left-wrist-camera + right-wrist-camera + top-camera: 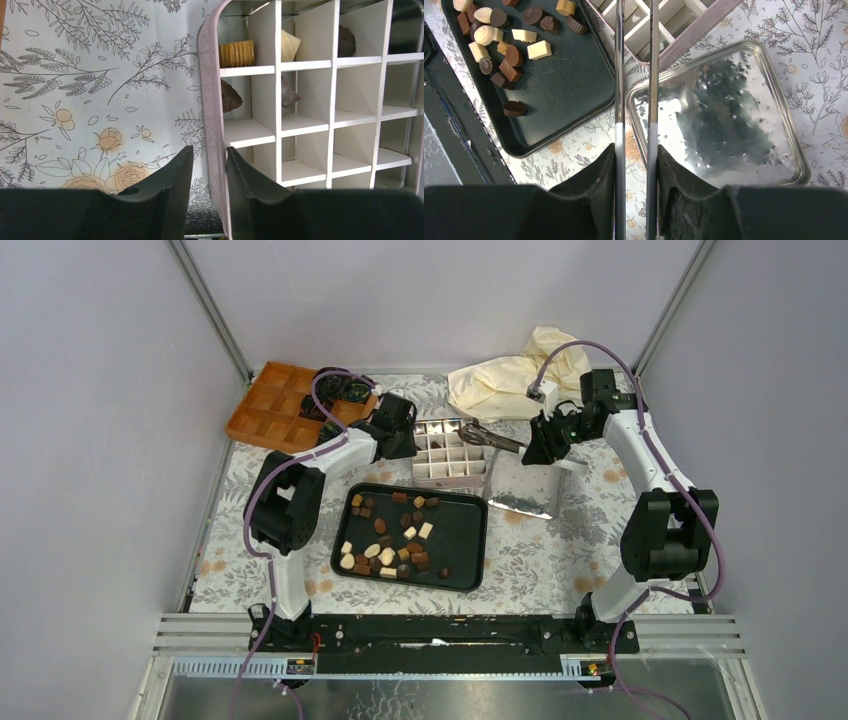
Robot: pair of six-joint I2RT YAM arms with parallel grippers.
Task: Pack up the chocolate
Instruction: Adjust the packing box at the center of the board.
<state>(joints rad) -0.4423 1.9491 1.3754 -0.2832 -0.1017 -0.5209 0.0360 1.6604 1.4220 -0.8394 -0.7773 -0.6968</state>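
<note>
Bright, diffuse light covers my surface (560, 560), and the shadows are faint and soft-edged. My left gripper (209, 152) and right gripper (636, 150) loom black and blurred at 6 o'clock in their wrist views. The lid (724, 115) shows mottled glare, and the tongs (620, 75) carry bright streaks. The box (305, 122) stays sharp, with its cells shaded toward 12 o'clock.

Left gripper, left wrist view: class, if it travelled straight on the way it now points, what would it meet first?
Probably the side wall of the divided box: it runs through the gap between the open fingers of the left gripper, so one finger would pass outside it, one inside. Depth is unclear.
</note>
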